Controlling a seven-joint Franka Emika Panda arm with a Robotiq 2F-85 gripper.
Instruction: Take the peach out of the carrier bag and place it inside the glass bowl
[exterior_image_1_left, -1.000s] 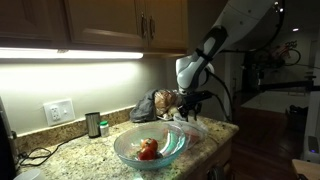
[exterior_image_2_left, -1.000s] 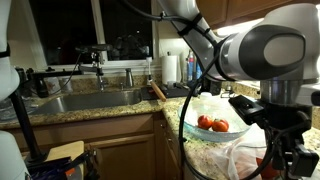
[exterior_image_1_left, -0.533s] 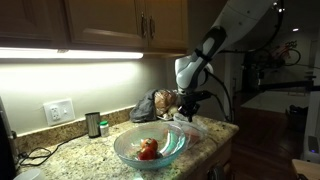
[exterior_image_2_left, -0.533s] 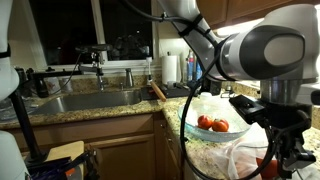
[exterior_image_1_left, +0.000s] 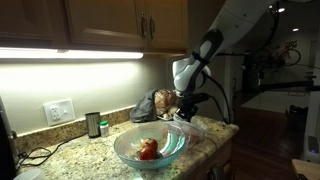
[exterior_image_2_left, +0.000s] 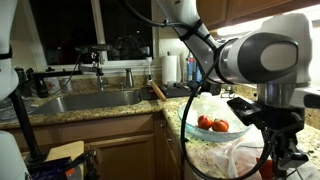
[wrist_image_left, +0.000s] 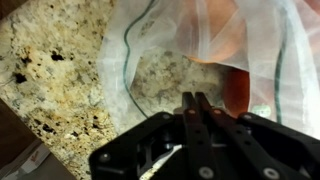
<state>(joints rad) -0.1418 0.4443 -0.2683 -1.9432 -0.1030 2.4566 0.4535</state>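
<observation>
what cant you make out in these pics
- Carrier bag contents: in an exterior view, too small and dark, and its right side sits behind the gripper.
- Reddish patch: in the wrist view, blurred behind the whitish plastic sheet. It may or may not be fruit.
- Shut fingers: in the wrist view, unclear whether they pinch the sheet.
- Red fruit in the glass bowl: too small to identify.

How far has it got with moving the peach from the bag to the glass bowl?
Red fruit already lies in the glass bowl, though I can't tell whether it is the peach. The tool is shut, nothing visible between its fingers, above whitish plastic near the bowl. The dark bag sits behind the bowl. If the peach is still bagged, fetching it remains.
</observation>
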